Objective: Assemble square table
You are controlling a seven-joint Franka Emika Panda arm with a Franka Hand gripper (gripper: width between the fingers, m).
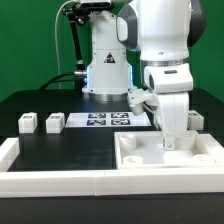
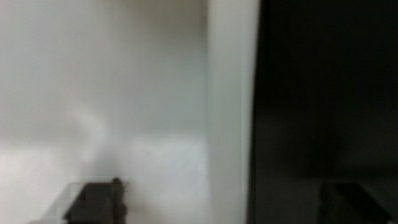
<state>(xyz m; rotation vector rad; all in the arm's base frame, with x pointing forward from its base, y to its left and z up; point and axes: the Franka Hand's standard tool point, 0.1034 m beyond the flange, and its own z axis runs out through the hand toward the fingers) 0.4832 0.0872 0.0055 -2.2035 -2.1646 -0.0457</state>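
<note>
End effector spread wide, low over the tabletop

Legs come first in the sweep. A first leg [image 1: 27, 122] and a second leg [image 1: 53, 122] stand side by side on the black worktop [image 1: 70, 145], well apart from the end effector [image 1: 170, 140] on the exterior view's left. They are apart from each other and clear of the arm's working space, which looks like a waiting spot for parts not yet fitted. In front of them a white border bar [image 1: 60, 180] runs along the worktop edge, probably to keep loose parts from sliding off.

Nearer the end effector, between it and the two legs, the marker board [image 1: 100, 121] lies flat.

The end effector itself points straight down and sits low astride the raised rim of the tabletop [image 1: 140, 162], which lies directly beneath it against the front bar. In the wrist view its fingers [image 2: 98, 202] stand far apart, so it is wide and clamps nothing. That picture is too blurred to say whether a leg stands between them. A downward pose this low suits work at a leg mount on the slab.

Just beyond the end effector on the exterior view's right, a third leg [image 1: 196, 120] waits near the slab, handy for a later fitting.
</note>
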